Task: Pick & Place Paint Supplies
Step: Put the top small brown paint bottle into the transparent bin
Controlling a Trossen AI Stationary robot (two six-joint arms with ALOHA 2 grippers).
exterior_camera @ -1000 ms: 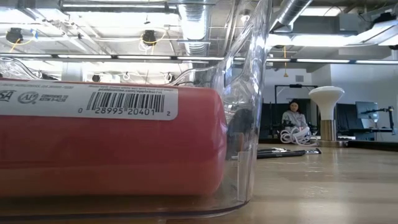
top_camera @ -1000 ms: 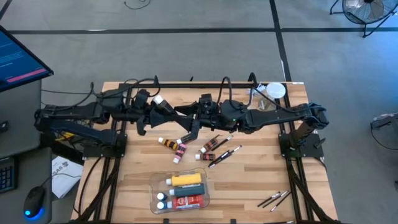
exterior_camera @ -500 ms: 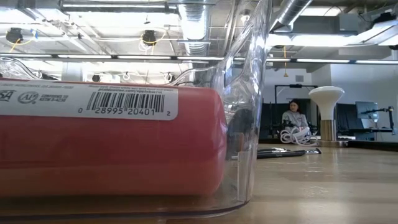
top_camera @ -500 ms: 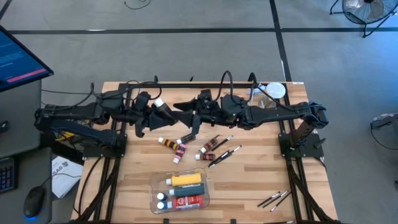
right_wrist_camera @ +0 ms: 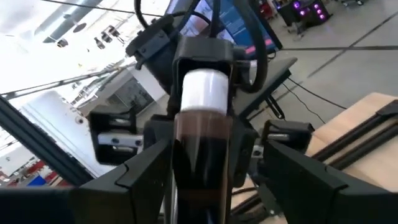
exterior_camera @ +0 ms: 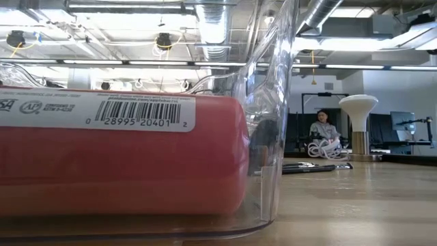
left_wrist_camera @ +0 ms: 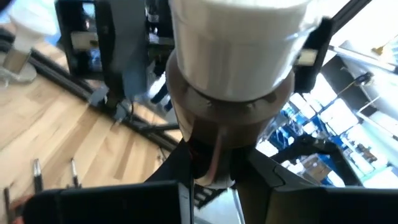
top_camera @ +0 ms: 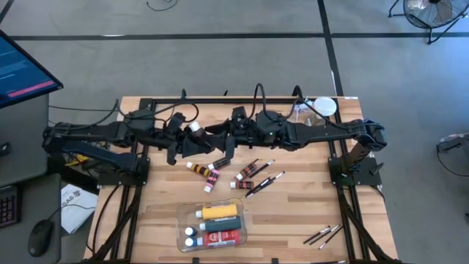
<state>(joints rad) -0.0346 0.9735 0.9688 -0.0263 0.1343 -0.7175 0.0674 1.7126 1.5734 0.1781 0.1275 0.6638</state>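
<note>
A brown paint tube with a white cap [top_camera: 195,127] [left_wrist_camera: 233,93] [right_wrist_camera: 200,124] hangs high over the middle of the table, and my left gripper [top_camera: 190,141] [left_wrist_camera: 214,180] is shut on it. My right gripper [top_camera: 223,143] [right_wrist_camera: 205,199] faces it from the table's right, open. Its fingers stand on either side of the tube's brown body, and I see no touch. Several small tubes [top_camera: 205,172] and dark-handled brushes [top_camera: 264,178] lie loose on the table below. A clear tray [top_camera: 183,220] near the front edge holds a yellow bottle [top_camera: 220,211] and a red tube [exterior_camera: 123,157]. My left gripper pinches the tube's narrow end [left_wrist_camera: 208,168], opposite the cap, between its two fingers. The fingers reach in level from the table's left and lie across the tube. The tube is lifted clear of the table, with its white cap [left_wrist_camera: 239,37] tilted up and toward the far edge.
A clear jar with a white lid [top_camera: 322,108] stands at the far right corner. More brushes [top_camera: 322,235] [exterior_camera: 314,167] lie near the front right. A person [exterior_camera: 321,130] sits in the room beyond the table. Bare wood lies between the tray and the right edge.
My left gripper has edged toward the table's right with the tube and rolled a little, so the white cap now sits nearer my right gripper. My right gripper has crept slightly toward the left. The tube stays lifted clear.
</note>
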